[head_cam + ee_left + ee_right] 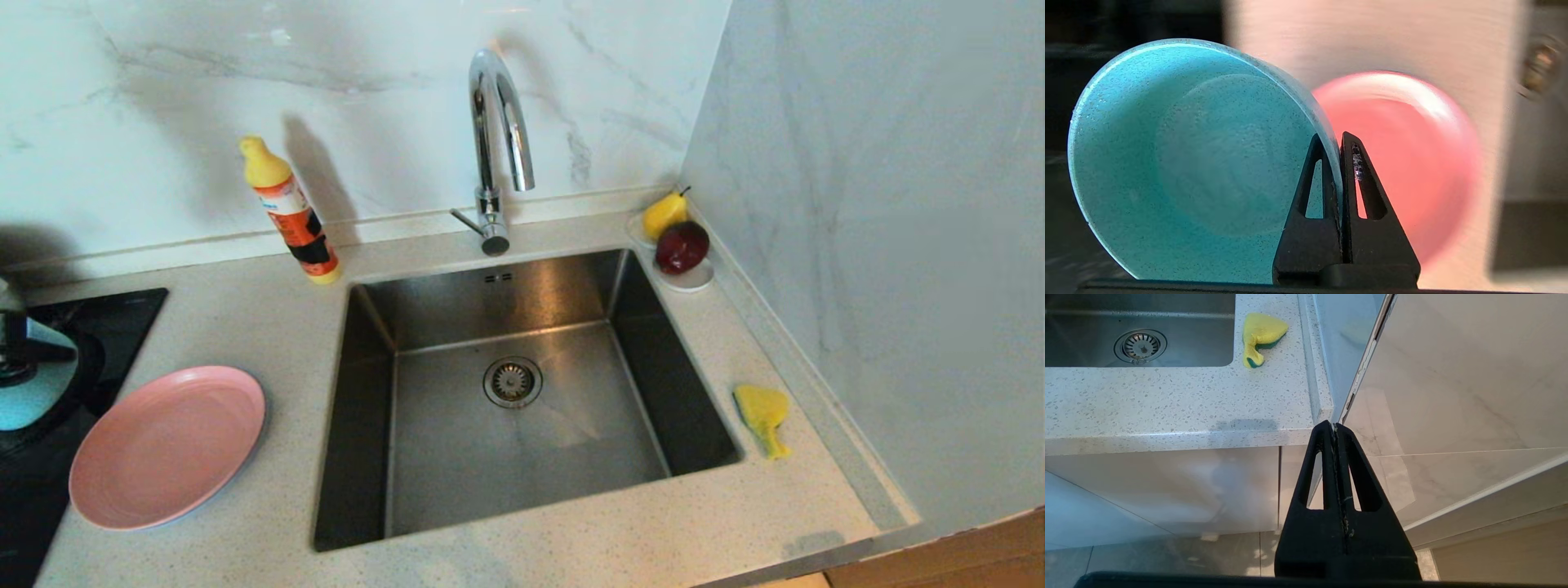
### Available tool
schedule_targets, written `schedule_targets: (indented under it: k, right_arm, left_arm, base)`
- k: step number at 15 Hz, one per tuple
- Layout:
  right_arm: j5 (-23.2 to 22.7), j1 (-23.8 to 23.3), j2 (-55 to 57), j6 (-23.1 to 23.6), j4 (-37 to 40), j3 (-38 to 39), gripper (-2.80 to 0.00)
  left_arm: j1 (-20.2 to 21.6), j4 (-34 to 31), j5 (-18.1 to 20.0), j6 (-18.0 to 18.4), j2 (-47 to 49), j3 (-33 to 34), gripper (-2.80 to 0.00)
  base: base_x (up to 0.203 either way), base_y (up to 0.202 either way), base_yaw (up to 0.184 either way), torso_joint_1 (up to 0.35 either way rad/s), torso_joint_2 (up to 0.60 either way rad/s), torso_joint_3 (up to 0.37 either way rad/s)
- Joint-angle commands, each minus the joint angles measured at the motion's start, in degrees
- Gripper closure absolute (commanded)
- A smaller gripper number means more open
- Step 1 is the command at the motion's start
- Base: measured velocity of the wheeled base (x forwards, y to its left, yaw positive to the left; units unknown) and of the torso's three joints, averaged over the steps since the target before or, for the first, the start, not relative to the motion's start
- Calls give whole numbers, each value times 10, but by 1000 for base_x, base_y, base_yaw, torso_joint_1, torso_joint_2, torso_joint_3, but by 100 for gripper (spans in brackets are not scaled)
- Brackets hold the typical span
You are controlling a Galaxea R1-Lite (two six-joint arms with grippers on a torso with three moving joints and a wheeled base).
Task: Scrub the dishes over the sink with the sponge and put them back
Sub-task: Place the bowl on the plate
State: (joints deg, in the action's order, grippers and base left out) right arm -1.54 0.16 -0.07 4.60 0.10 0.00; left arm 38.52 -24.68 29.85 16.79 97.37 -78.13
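Note:
My left gripper is shut on the rim of a round blue bowl. In the head view this gripper and the blue bowl sit at the far left edge, over the black hob. The pink plate lies flat on the counter left of the sink, and shows blurred behind the blue bowl. The yellow sponge with its green face rests on the counter right of the sink. My right gripper hangs shut and empty near the counter's front edge.
A black hob borders the counter at left. An orange detergent bottle and the chrome tap stand behind the basin. A white saucer with a pear and a red apple fills the back right corner, beside the marble side wall.

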Motion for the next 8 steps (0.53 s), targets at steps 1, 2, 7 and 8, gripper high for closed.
schedule_targets:
  k: [1,2,7,8]
  right_arm:
    - [0,0,0,1,0,0,0]
    - [0,0,0,0,0,0,0]
    - [0,0,0,1,0,0,0]
    - [0,0,0,1,0,0,0]
  left_arm:
    - [-55,0,-18,0,-44,37,0]
    - [-75,3,-37,1,-48,53,0]
    - [-162,83,-109,-4,-49,161,0]
    - [-177,118,-127,-8,-45,185,0]
  base:
    - [0,0,0,0,0,0]
    - [0,0,0,0,0,0]
    - [0,0,0,0,0,0]
    - [0,0,0,0,0,0]
